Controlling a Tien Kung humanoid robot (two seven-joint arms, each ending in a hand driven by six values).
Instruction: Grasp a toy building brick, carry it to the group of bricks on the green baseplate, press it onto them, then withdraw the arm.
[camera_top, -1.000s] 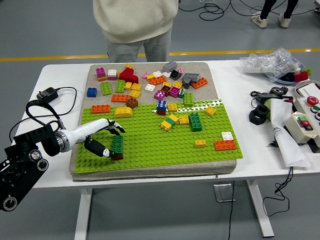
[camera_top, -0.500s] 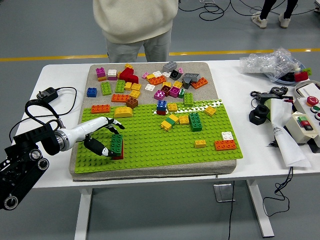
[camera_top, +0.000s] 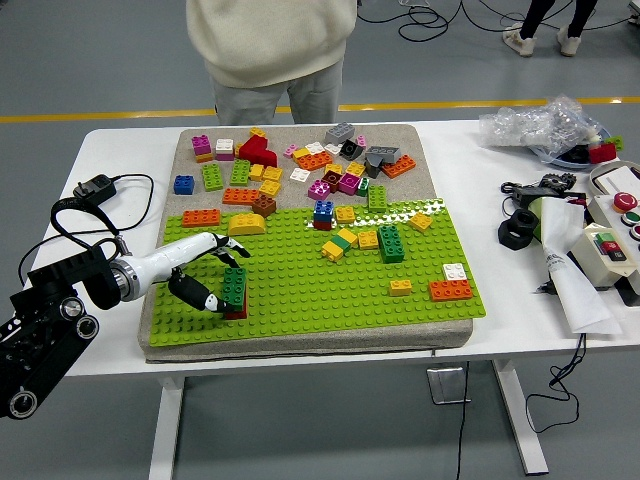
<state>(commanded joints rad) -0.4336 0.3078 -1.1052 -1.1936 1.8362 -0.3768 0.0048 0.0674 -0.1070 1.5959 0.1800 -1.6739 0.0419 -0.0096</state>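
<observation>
Green brick is in the left hand, fingers curled around it, thumb low on its left face and the other fingers arched over its top. We see it sitting upright on a dark red piece near the front-left corner of the green baseplate.

Change over the last second: very little. The brick and hand have crept slightly toward the left and the forearm sits a touch lower, but the brick is in almost the same spot on the red piece in all 3 views. We read that as the press step under way or just finishing, not carrying any more. Whether the studs are fully seated we cannot tell from this height.

Note the stack is only 2 pieces at the front-left corner. The bigger cluster, with a blue brick, yellow bricks and a dark green block, lies toward the baseplate's middle and far edge, well apart from the hand. An orange brick sits near the right edge.

What is left, in our judgement: let go and withdraw the arm toward the table's left edge. Risk is the fingers dragging the brick off if they open late.

Right arm not visible. A person in a cream top stands at the far side, hands out of view.
</observation>
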